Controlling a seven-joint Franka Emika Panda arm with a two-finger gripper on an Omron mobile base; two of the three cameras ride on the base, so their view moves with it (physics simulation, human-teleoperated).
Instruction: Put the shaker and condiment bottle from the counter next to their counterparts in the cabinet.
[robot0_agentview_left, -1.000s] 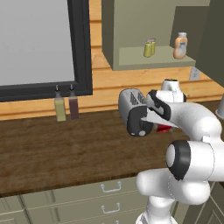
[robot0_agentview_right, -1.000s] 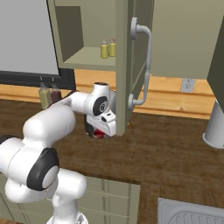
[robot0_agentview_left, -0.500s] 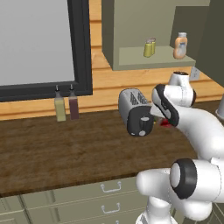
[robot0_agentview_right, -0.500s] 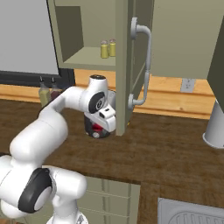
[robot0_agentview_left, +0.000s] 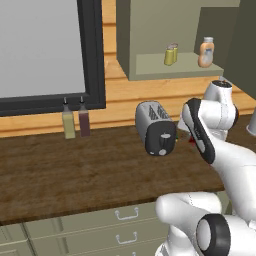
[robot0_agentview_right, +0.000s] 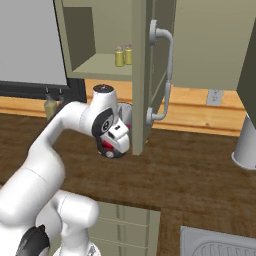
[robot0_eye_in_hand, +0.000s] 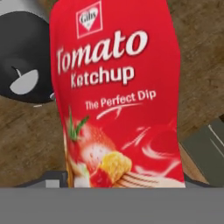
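Cabinet (robot0_agentview_right: 80, 30) shelf with two shakers (robot0_agentview_right: 123, 55), peach bottle (robot0_agentview_left: 205, 52); jaws' state unclear.

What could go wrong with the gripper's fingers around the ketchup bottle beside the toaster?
The toaster stands close to the red condiment bottle, so a finger might knock it or fail to fit between. The open cabinet door hangs close beside the hand, so lifting straight up may clip it. The jaws' seating cannot be judged.

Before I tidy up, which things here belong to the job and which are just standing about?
Job:
red ketchup bottle
two small yellow shakers on the shelf
peach-orange bottle with whitish cap
grey-olive wall cabinet
dark wood counter

Bystanders:
silver-and-black toaster
olive and brown nozzle bottles
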